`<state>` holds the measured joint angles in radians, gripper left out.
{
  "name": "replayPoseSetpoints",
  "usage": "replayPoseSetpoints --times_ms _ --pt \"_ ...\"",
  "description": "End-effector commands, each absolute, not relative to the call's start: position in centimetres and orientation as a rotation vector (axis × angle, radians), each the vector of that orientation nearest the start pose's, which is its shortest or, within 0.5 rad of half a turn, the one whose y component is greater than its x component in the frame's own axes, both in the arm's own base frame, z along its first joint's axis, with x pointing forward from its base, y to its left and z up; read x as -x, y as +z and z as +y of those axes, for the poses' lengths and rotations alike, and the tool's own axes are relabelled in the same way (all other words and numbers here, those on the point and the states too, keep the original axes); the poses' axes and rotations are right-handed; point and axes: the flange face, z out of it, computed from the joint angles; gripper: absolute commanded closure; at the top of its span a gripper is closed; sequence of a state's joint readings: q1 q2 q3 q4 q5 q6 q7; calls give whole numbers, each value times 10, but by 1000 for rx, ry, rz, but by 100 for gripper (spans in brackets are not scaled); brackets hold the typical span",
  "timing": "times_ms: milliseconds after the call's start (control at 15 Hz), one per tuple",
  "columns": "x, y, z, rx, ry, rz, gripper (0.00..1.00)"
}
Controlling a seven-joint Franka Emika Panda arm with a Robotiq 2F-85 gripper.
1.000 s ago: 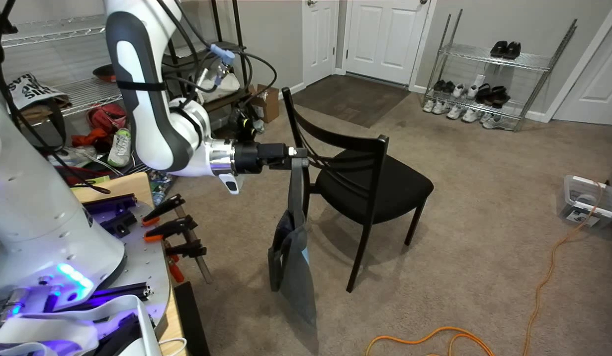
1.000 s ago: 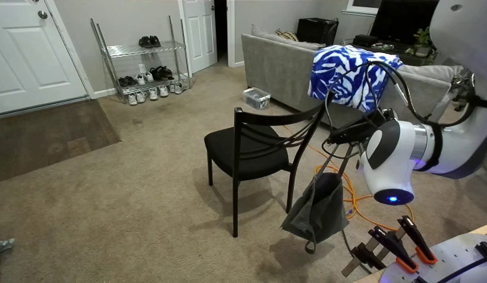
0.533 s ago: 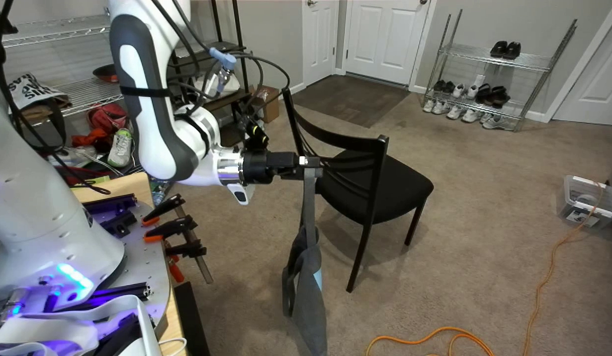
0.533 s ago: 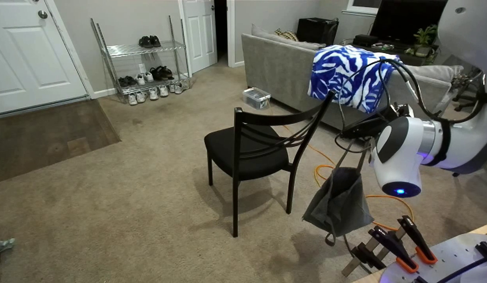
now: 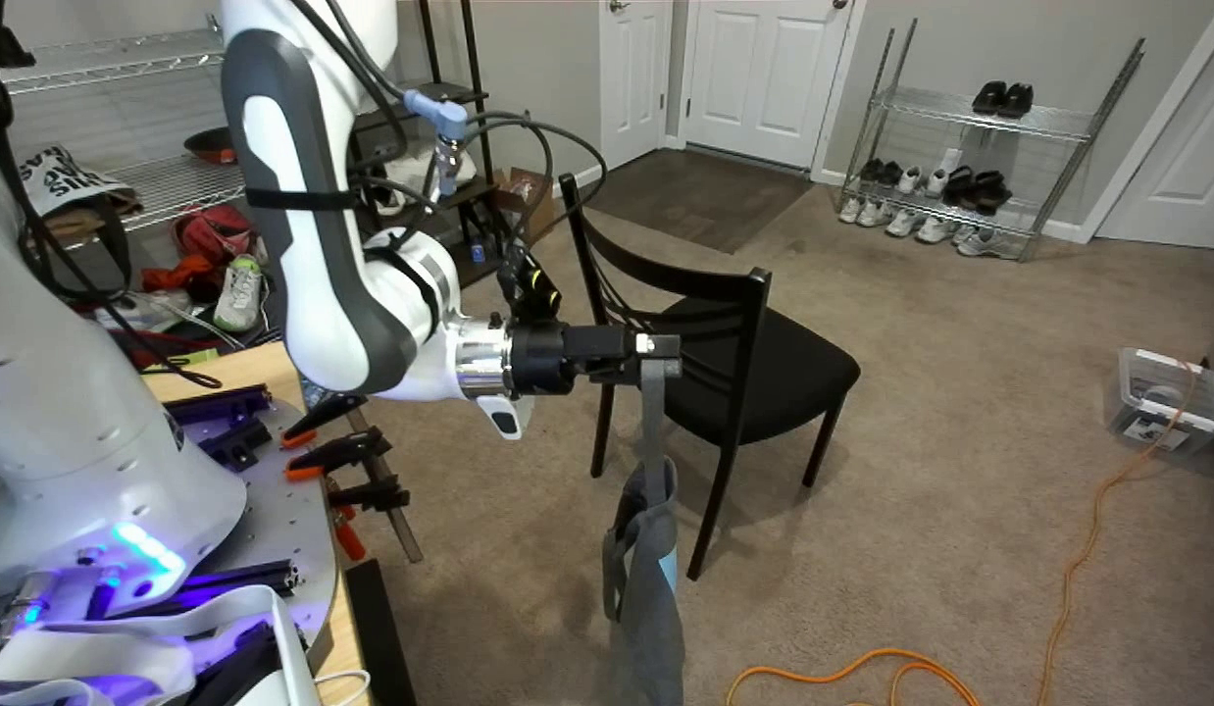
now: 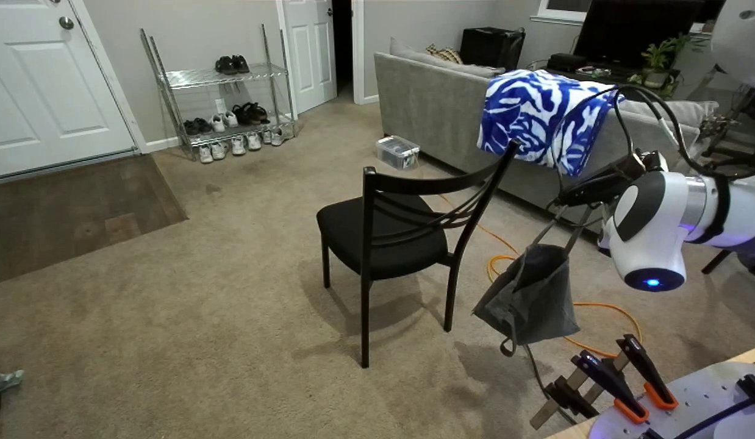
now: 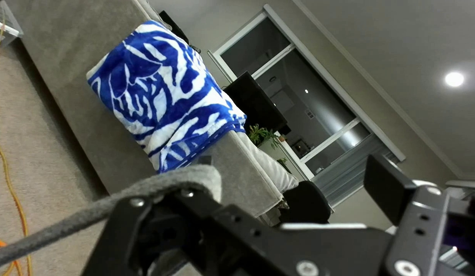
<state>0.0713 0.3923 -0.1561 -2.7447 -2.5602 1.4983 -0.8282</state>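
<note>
1. Upper left in an exterior view, a white cloth item (image 5: 63, 181) bears black lettering, only partly legible.
2. The pincer (image 7: 294, 186) spreads its fingers wide; from one, a gray bag (image 6: 539, 311) hangs by its strap (image 7: 199, 176), right of centre in an exterior view.
3. Near it stand a black chair (image 6: 408, 259) and, lower right, clamps (image 6: 646, 367) at the worktop (image 6: 749, 356) edge.

— Made of what, just below the gripper (image 7: 293, 180)?
— Matt cloth for the bag (image 5: 651, 608), rough and felt-like along its strap (image 7: 101, 210).
— And on the gripper itself?
— Mostly smooth with a dull finish, set with shiny metal screws (image 7: 307, 267); polished metal at the collar (image 5: 484, 361) behind.
— Ahead of the gripper?
— Plush cloth in the blanket (image 7: 164, 96), matt upholstery on the sofa (image 7: 61, 57).
</note>
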Motion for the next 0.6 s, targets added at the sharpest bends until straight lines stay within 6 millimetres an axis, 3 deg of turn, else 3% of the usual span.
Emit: replayPoseSetpoints --times_ms 0,67,267,533 --pt "-378 147 -141 148 -1220 1594 0" --pt "-386 145 -140 126 -1232 1604 0" --pt "-399 151 -174 77 -1273 1637 0" --pt "-413 160 -201 39 -1299 1649 0"
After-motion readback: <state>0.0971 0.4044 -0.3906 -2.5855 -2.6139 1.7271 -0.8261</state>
